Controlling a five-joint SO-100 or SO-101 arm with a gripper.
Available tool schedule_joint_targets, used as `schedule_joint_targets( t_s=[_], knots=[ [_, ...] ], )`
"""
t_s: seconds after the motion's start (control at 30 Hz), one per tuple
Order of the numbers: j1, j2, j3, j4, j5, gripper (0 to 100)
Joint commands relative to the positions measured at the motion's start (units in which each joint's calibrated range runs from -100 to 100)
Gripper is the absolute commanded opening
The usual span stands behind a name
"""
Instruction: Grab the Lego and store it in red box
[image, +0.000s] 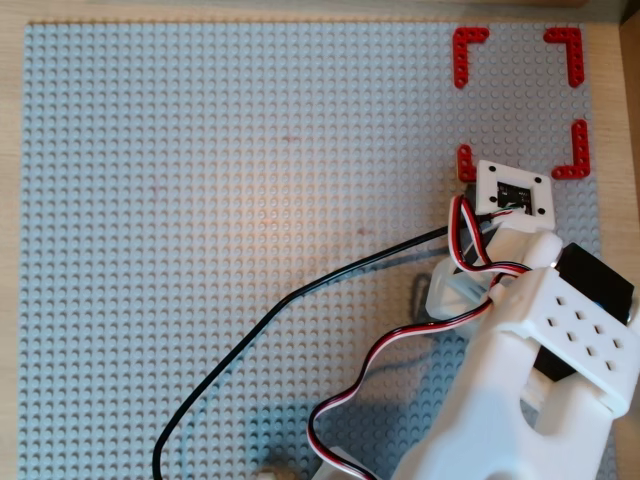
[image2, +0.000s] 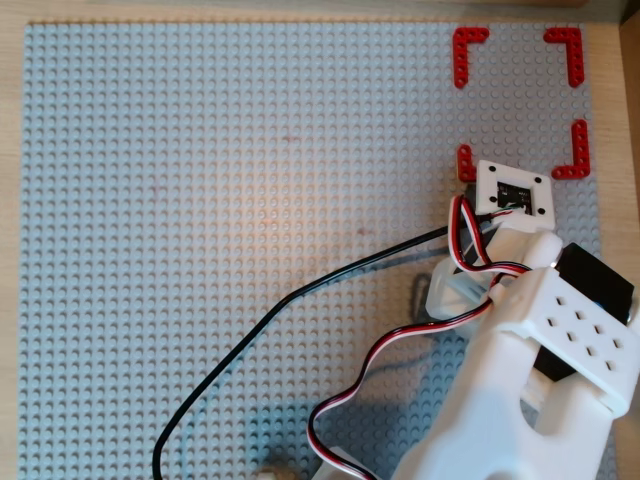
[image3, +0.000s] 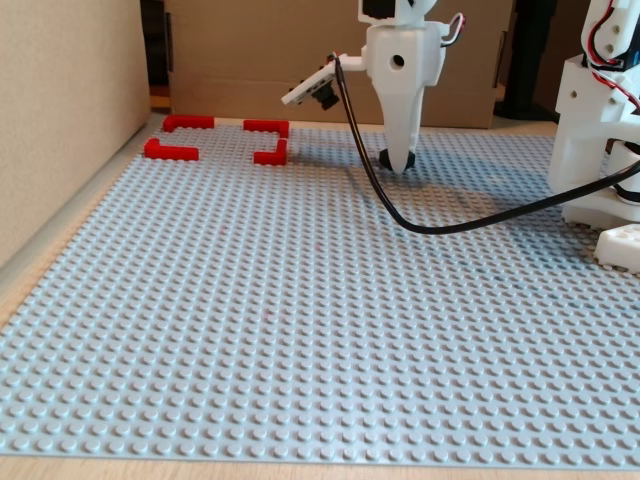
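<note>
In both overhead views, the red box is four thin, holed L-shaped beams on the studded grey baseplate. The smooth white plastic arm lies just below it and hides the gripper.

In the fixed view, the tapered white gripper points straight down, right of the red box, its tip at the small, dark Lego on the baseplate. How far the fingers are spread cannot be made out.

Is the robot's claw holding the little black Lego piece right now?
It cannot be told. In the fixed view the gripper tips sit down at a small dark thing on the baseplate, probably the Lego, but a grip isn't visible.
</note>
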Motion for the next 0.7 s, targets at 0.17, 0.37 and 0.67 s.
schedule_joint_targets(
  t_s=[0.17, 0.37, 0.67],
  knots=[
    [-0.1, 0.3, -0.1, -2.4, 0.2, 14],
    [0.2, 0.3, -1.6, -2.5, 0.1, 13],
    [0.2, 0.2, -4.5, -0.5, 0.1, 10]
  ],
)
